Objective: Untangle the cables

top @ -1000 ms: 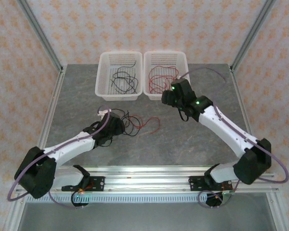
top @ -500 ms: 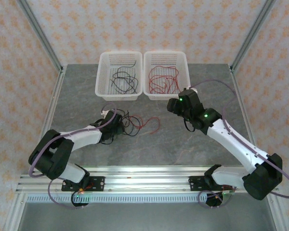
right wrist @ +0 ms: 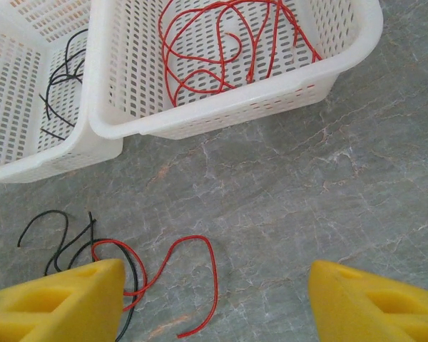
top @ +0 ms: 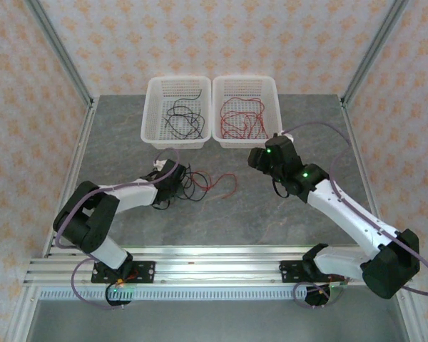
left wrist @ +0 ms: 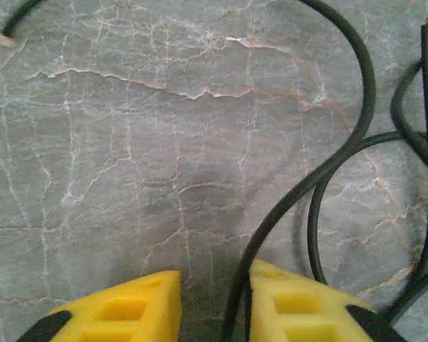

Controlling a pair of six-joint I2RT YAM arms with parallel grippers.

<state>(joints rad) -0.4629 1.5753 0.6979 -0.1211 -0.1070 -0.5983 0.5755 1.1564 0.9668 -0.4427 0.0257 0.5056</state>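
A small tangle of black and red cables (top: 194,182) lies on the grey table, left of centre, with a loose red cable (top: 227,184) curling off to its right. My left gripper (top: 172,179) is down at the tangle's left side. In the left wrist view its yellow fingers (left wrist: 292,299) stand a narrow gap apart, and a black cable (left wrist: 357,121) runs between them against the right finger, not clamped. My right gripper (top: 257,155) hangs wide open above the table, in front of the right basket. Its wrist view shows the red cable (right wrist: 212,274) and a black cable (right wrist: 53,217) below.
Two white baskets stand at the back. The left basket (top: 151,107) holds black cables (top: 184,120). The right basket (top: 271,91) holds red cables (top: 242,121). Its front rim (right wrist: 221,114) is close ahead of my right gripper. Metal frame posts stand at the table's corners.
My left gripper has narrowed a lot around the black cable and its arm has folded in. My right arm has drawn back from the red basket towards the table's middle.
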